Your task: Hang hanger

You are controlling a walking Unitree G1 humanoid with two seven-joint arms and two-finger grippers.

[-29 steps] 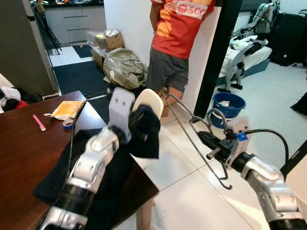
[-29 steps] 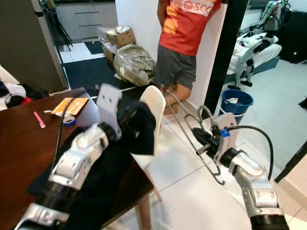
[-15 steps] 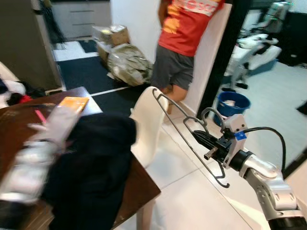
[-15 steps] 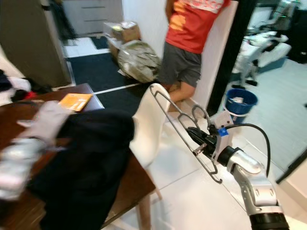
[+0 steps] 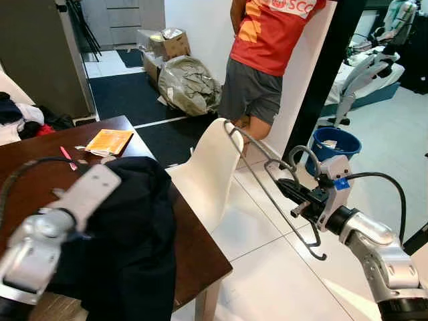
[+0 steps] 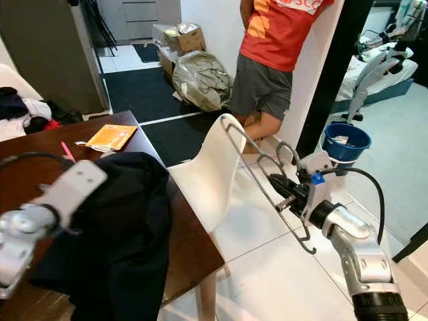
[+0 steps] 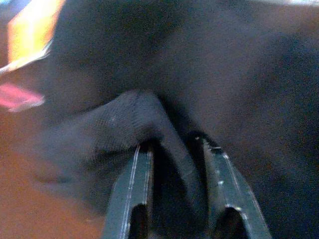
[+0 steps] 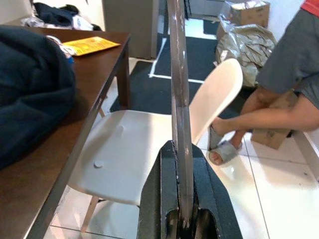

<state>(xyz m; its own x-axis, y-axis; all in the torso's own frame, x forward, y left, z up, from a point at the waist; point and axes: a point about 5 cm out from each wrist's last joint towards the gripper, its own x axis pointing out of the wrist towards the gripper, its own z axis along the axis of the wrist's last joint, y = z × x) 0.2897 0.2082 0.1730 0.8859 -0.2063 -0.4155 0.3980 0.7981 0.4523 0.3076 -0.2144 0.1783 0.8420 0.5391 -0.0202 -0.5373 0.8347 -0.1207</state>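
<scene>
Left claw lowered to table, pinching dark garment; right claw still clamps hanger.

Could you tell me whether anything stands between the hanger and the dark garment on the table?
Yes: the white chair stands between the hanger, clamped in the right gripper, and the dark garment pinched by the left gripper.

Head stereo pair, two wrist close-ups
</scene>
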